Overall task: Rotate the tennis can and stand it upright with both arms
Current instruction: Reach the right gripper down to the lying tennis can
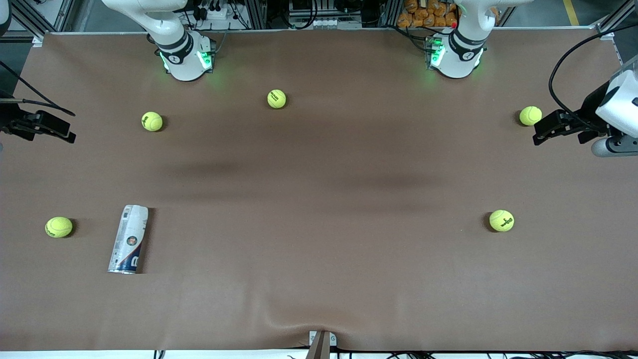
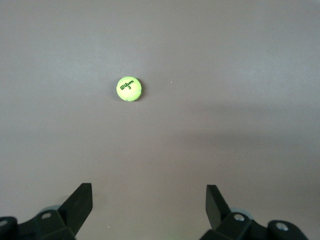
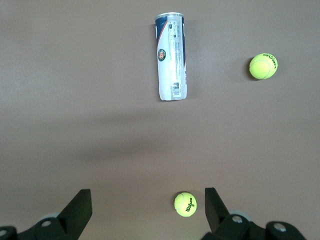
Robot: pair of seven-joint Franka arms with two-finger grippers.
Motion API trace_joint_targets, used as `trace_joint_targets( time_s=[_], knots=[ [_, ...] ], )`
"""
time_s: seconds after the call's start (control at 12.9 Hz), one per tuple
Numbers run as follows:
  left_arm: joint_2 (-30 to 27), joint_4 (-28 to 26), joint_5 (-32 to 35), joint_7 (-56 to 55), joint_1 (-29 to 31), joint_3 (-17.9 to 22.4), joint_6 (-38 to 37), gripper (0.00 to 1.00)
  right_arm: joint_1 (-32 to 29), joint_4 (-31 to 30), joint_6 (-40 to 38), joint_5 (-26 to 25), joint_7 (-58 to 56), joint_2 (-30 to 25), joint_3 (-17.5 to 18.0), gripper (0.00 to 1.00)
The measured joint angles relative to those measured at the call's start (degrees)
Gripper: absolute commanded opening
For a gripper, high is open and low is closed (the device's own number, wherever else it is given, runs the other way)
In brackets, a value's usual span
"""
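Can (image 1: 129,239) lies on its side on the brown desk (image 1: 319,259), untouched, at the right arm's end and near the front camera's edge; its silver-rimmed, navy end points toward that camera.

Right tool (image 3: 148,210) hangs over that end of the desk with its fingers (image 3: 80,207) spread wide and nothing between them. In its wrist view one ball (image 3: 185,204) sits close under it, and the can (image 3: 171,56) and a second ball (image 3: 263,66) lie on the desk past it.

Left tool (image 2: 149,206) hangs over the left arm's end of the desk, jaws likewise wide apart and empty, with a ball (image 2: 129,88) in its wrist view.

Five balls dot the desk: one just beside the can (image 1: 59,227), toward the desk's end; one (image 1: 152,121) and one (image 1: 276,98) nearer the bases; one (image 1: 530,115) by the left tool (image 1: 548,130); one (image 1: 501,220) at the left arm's end, nearer the camera.
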Motion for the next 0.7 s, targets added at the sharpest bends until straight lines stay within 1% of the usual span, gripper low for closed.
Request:
trace_joint_targets(
  time_s=[0.46,0.7],
  knots=[
    [0.0,1.4,0.0,0.0,0.0,-0.1,0.2,1.00,0.0,0.0,0.0,0.0,0.0,0.1,0.0,1.00],
    [0.0,1.6,0.0,0.0,0.0,-0.1,0.2,1.00,0.0,-0.5,2.0,0.0,0.0,2.1,0.0,1.00]
  ],
)
